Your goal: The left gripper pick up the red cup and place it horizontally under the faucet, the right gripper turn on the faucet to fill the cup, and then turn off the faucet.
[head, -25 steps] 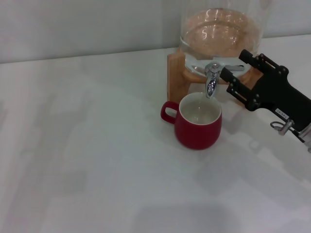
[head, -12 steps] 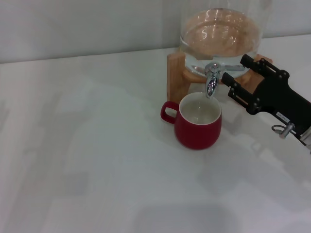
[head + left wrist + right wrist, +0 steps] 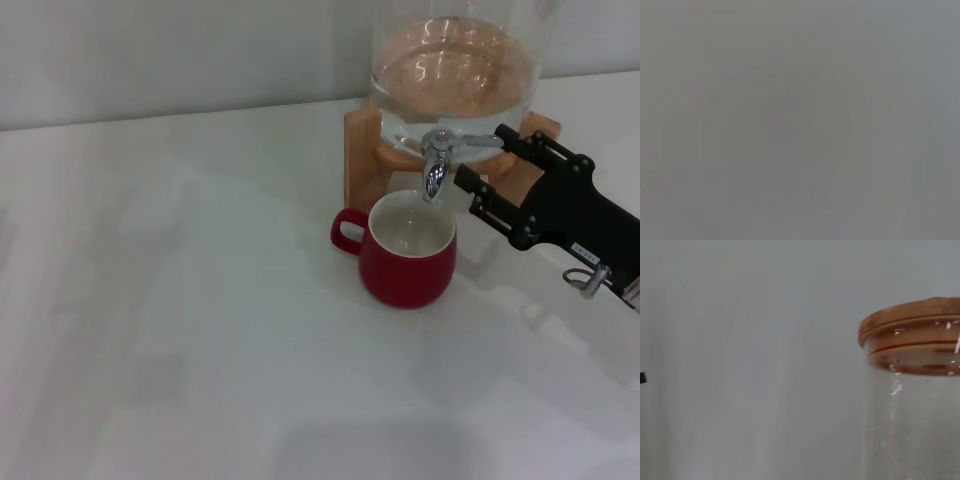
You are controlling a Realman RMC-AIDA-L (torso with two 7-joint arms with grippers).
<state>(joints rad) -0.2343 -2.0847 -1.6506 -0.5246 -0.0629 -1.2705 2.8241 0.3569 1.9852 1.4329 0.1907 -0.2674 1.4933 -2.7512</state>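
The red cup (image 3: 407,262) stands upright on the white table, its handle toward the left, directly below the faucet (image 3: 435,170). The faucet's chrome lever points right. My right gripper (image 3: 485,156) is open just right of the faucet; the lever's end lies about between its jaws, and I cannot tell whether they touch it. The left gripper is out of view in the head view, and the left wrist view shows only plain grey.
The glass dispenser (image 3: 455,70) on its wooden stand (image 3: 362,160) is at the back right of the white table (image 3: 180,330). The right wrist view shows its wooden lid (image 3: 912,335) and glass wall (image 3: 910,430) before a grey wall.
My right gripper has shifted a little down, staying open beside the faucet lever. The cup and the faucet have not moved.
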